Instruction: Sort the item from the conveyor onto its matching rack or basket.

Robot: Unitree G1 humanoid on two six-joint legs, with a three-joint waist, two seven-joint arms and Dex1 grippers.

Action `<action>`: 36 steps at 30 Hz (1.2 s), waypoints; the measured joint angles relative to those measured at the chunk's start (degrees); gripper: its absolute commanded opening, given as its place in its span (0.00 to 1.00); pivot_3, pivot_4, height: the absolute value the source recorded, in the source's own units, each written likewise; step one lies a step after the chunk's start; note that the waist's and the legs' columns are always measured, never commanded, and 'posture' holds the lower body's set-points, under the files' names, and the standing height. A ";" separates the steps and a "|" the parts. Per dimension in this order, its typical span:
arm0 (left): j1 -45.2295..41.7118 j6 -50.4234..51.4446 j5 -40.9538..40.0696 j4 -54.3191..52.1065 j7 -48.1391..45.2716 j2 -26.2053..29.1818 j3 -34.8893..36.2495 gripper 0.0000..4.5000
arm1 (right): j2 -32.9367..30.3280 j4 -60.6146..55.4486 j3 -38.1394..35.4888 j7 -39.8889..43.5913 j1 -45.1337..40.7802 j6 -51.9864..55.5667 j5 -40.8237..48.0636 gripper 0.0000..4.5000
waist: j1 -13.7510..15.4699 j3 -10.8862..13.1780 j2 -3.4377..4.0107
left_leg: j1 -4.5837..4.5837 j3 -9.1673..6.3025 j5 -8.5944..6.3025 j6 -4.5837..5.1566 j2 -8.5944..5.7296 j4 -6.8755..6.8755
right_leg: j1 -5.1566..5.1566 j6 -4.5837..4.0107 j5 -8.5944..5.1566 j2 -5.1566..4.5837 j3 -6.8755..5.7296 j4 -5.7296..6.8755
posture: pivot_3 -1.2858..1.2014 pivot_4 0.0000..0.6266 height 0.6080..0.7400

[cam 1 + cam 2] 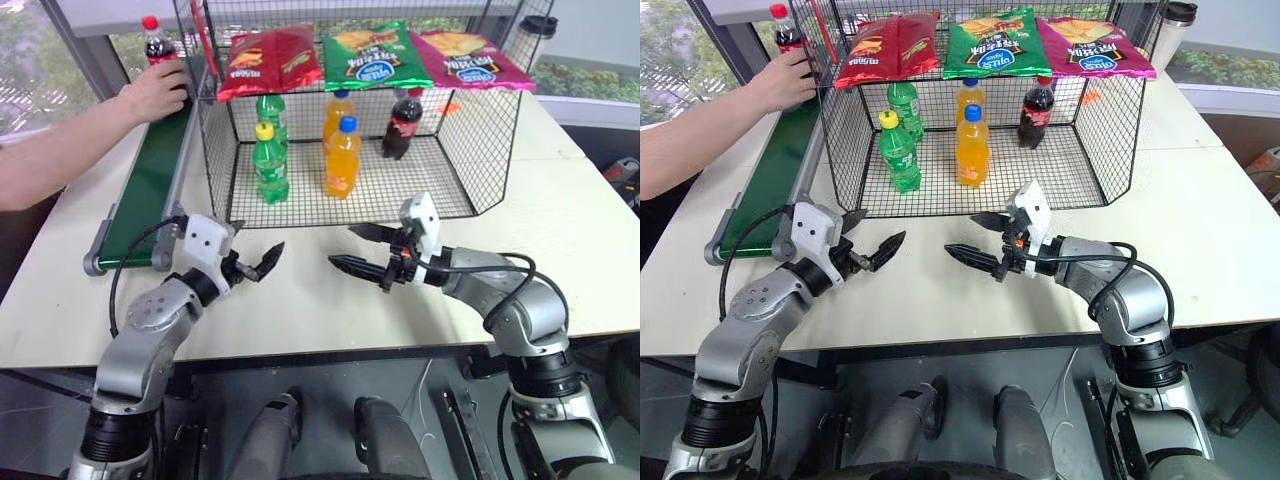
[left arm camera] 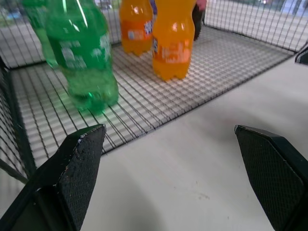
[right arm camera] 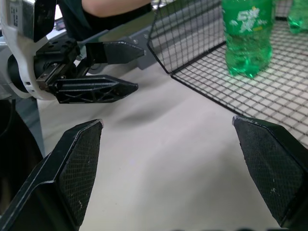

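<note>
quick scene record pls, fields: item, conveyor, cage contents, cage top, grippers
item: cola bottle upright at the far end of the conveyor, a person's hand on it
cage contents: wire cage holds two green bottles, two orange bottles, one cola bottle
cage top: three snack bags
grippers: left gripper open, empty; right gripper open, empty; both over the table

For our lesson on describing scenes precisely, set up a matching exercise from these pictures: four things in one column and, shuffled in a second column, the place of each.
Things:
1. cola bottle with the red cap
2. red crisp bag
3. front orange soda bottle
4. left pincer

Places:
A. on the cage's mesh floor
B. open, over the white table in front of the cage
C. at the far end of the conveyor, under a person's hand
D. lying on the cage's flat top

Pairs: 1-C, 2-D, 3-A, 4-B
</note>
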 measured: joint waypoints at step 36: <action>-0.88 -9.11 5.10 15.40 15.88 -0.65 20.83 1.00 | 0.29 -2.30 1.30 4.85 -4.33 -0.02 3.37 0.99 | 0.04 -0.02 -0.04 | 0.00 0.01 -0.01 -0.01 0.04 -0.02 | -0.03 -0.04 0.05 0.02 -0.04 -0.05 | 0.52 0.24 0.98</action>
